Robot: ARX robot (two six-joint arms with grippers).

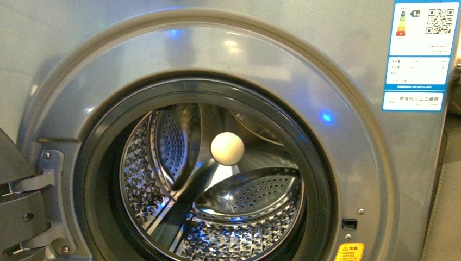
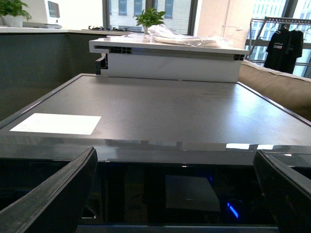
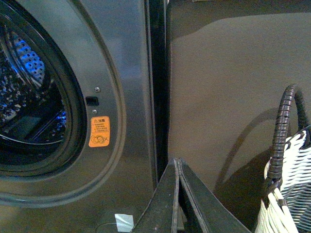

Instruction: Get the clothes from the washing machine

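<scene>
We see no clothes in the washing machine (image 1: pixel 348 163) drum; left fingers (image 2: pixel 53 191) spread wide and empty, right fingers (image 3: pixel 167 204) pressed together, empty.

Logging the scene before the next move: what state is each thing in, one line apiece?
Silver-grey front-loading washing machine: door swung open, drum mouth exposed.
Perforated steel drum: no dark garment visible inside.
Cream round ball: at the drum's centre.
Left end effector: open, in front of the machine's black front panel.
Right end effector: shut, holding nothing.
Grey-and-white woven basket: upright beside the machine, contents hidden.
</scene>
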